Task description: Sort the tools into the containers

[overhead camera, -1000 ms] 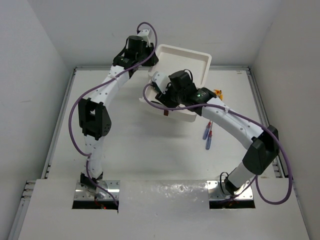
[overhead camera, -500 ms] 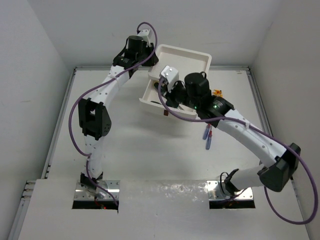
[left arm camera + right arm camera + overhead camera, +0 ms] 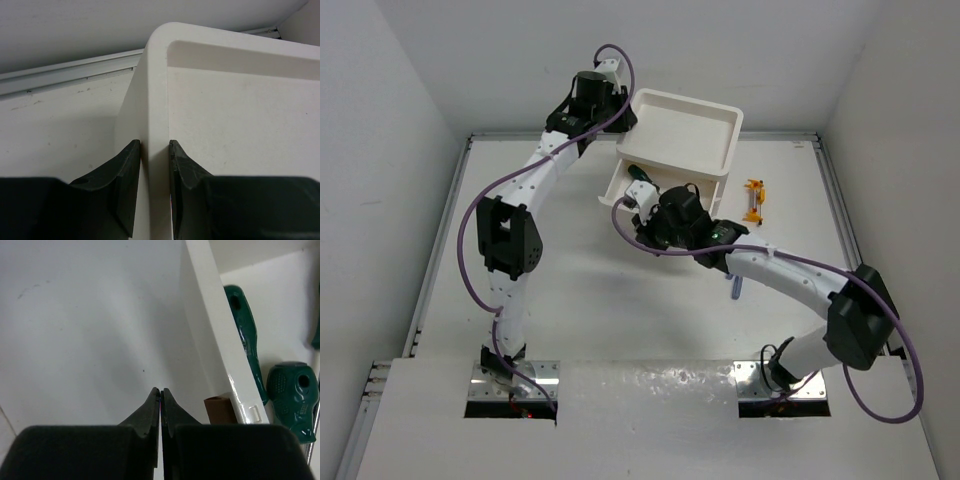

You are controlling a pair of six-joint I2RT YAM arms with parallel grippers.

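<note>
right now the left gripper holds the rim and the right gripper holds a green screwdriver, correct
No. The right wrist view shows the right gripper shut on nothing; the green screwdrivers lie in the drawer beside it. The left gripper does hold the rim.

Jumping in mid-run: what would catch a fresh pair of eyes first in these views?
The left tool is clamped on the top rim of the white drawer unit at the back of the table. The right tool hangs shut and empty beside an open drawer holding green-handled screwdrivers; an orange-yellow piece lies on the table right of the unit.
</note>
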